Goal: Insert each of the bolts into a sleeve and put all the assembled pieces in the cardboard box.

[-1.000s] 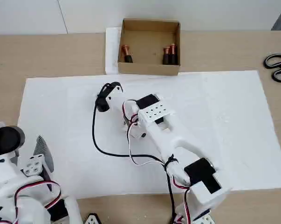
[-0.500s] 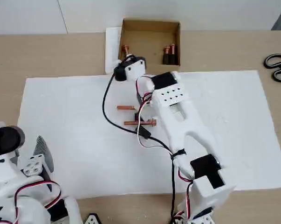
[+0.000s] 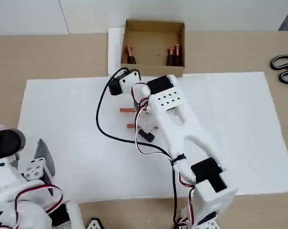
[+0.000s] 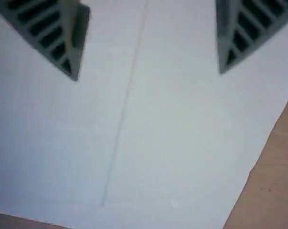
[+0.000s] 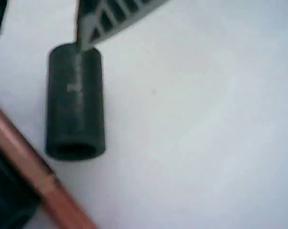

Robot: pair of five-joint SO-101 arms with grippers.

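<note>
In cardboard box [image 3: 153,70]: three assembled pieces [image 3: 174,55]. Loose on bench [image 3: 48,52]: two bolts [image 3: 128,110], two sleeves [image 5: 76,102], not yet joined. Left tool [image 4: 148,69] open, empty; right tool [image 3: 138,101], cannot tell.

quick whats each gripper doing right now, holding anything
left gripper: open, holding nothing, above the white paper.
right gripper: cannot tell; it is at a black sleeve lying on the paper.

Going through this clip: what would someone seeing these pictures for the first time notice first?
The white right arm stretches across the paper sheet toward the cardboard box, where three assembled pieces lie. Partly under the arm two bare copper bolts rest on the paper, and its wrist view has a black sleeve lying beside a bolt.
</note>
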